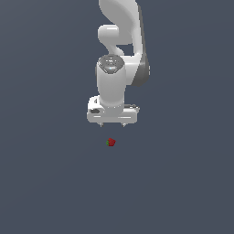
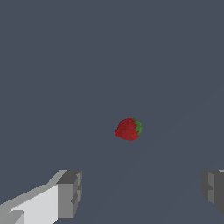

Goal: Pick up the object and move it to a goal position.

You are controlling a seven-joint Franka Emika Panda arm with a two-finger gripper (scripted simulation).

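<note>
The object is a tiny dark red strawberry-like lump (image 1: pixel 110 142) with a small green end, lying on the flat grey floor. It shows larger in the wrist view (image 2: pixel 128 129). My white gripper (image 1: pixel 112 124) hangs just above and behind it in the exterior view, apart from it. The jaws stand wide open and hold nothing. In the wrist view the two grey fingertips (image 2: pixel 70 193) sit far apart, with the lump ahead of the gap between them.
The white arm (image 1: pixel 121 41) rises behind the gripper to the frame's top. The plain grey floor (image 1: pixel 50 173) fills the rest of both views.
</note>
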